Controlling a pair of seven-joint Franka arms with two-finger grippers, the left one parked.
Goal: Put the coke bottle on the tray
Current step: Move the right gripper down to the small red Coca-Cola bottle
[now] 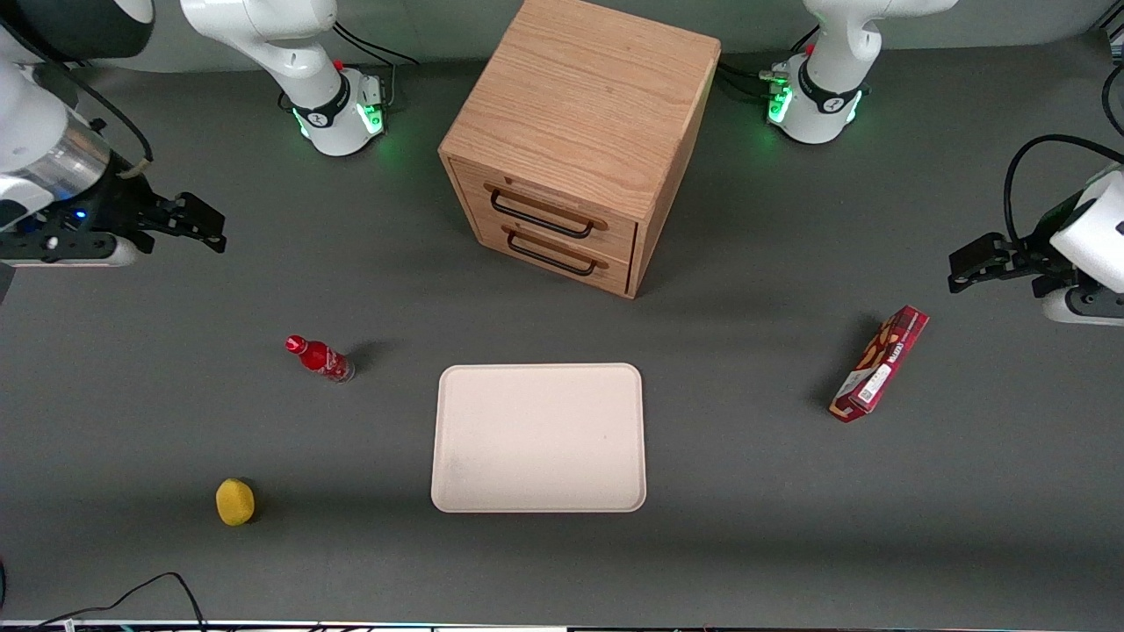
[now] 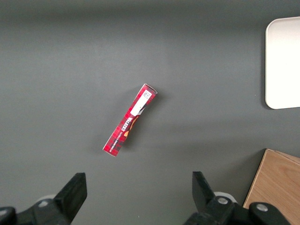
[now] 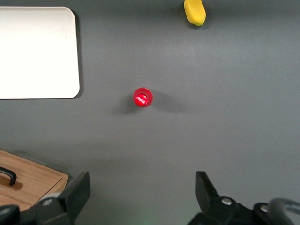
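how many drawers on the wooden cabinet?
2, stacked on the wooden cabinet's front: upper drawer, lower drawer, each with a dark handle, both shut. The gripper, open, hangs toward the working arm's end, holding nothing.

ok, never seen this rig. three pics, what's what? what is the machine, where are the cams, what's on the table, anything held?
Two white robot arms stand at a grey table. One picture looks down from the front; the other two come from cameras on each arm's wrist. The working arm's tool hangs open above the table at its own end, holding nothing. The coke bottle stands upright beside the cream tray, not on it. A yellow lemon-like object lies nearer the front camera. A wooden two-drawer cabinet stands farther from the camera than the tray. A red snack box lies toward the parked arm's end.
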